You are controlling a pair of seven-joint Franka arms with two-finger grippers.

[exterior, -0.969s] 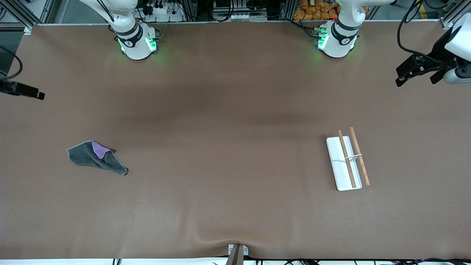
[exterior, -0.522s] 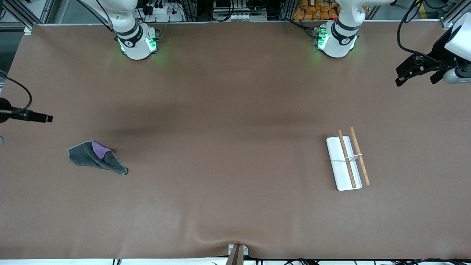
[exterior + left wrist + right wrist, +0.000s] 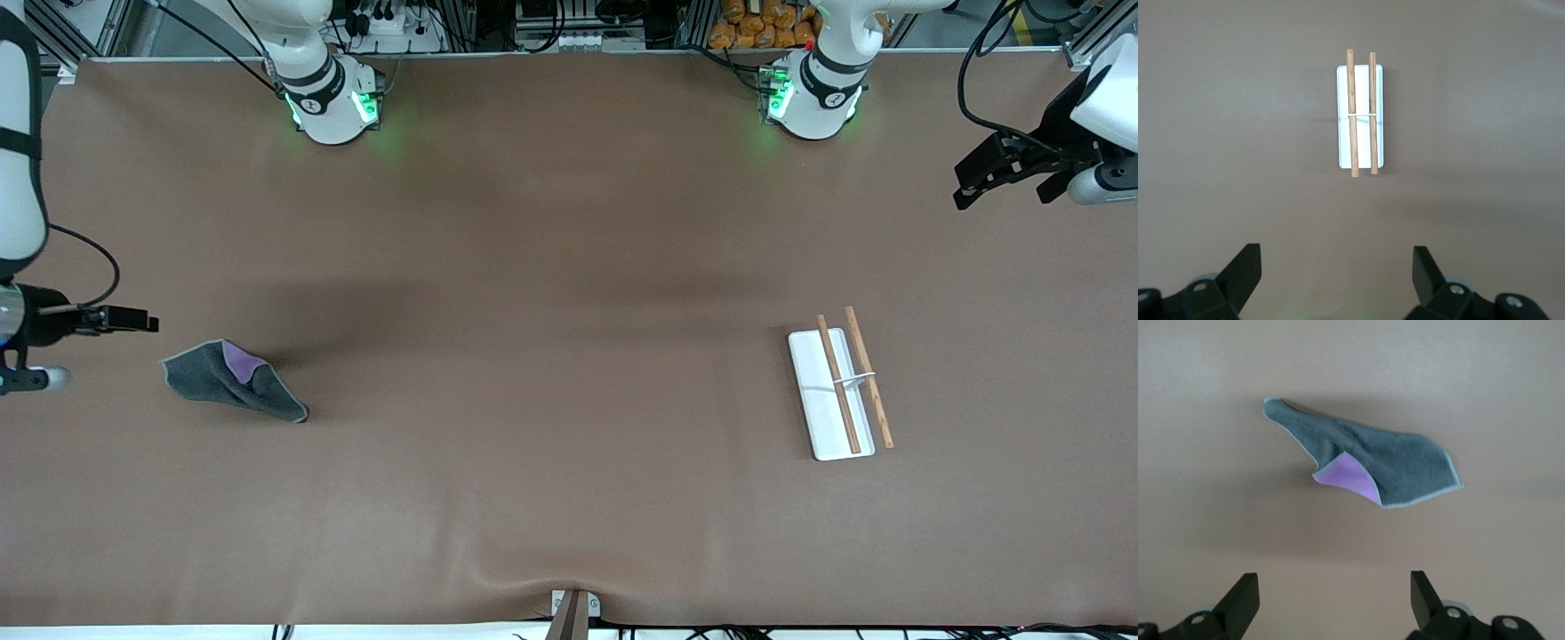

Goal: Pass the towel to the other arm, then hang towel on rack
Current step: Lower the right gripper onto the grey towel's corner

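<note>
The front view's edges cut off both arms; each pincer's fingertips show fully.

Bare desk (image 3: 551,356) fills the middle of the frame, open for my pincers. The towel (image 3: 233,380) at lower left and the rack (image 3: 836,391) at lower right are the only obstacles.
</note>
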